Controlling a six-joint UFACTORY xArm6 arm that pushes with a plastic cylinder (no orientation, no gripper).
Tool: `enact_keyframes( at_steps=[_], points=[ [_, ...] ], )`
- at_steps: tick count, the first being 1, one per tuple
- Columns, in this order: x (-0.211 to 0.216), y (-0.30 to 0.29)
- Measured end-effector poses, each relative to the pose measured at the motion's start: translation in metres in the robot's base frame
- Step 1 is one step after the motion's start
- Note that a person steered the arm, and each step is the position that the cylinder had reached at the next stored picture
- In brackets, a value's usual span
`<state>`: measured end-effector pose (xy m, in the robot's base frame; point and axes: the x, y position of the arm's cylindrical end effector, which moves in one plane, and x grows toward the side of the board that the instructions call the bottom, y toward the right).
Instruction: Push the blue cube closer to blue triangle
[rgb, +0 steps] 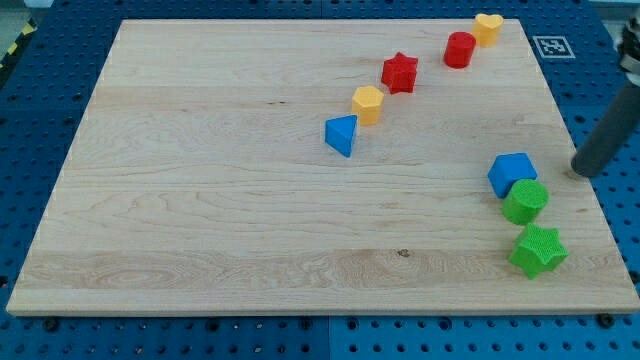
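The blue cube (510, 172) sits near the board's right edge, touching a green cylinder (525, 202) just below it. The blue triangle (342, 135) lies near the board's middle, well to the cube's left and a little higher. My rod comes in from the view's right edge and its tip (583, 171) rests at the board's right edge, a short way right of the blue cube and apart from it.
A yellow hexagon block (367, 103) touches the blue triangle's upper right. A red star (400, 72), a red cylinder (459, 49) and a yellow heart (487, 27) run up toward the top right. A green star (538, 250) lies below the green cylinder.
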<state>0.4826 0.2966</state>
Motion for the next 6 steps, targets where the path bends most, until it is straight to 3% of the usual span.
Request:
enact_keyframes(
  at_steps=[6],
  points=[
    [-0.004, -0.109]
  ],
)
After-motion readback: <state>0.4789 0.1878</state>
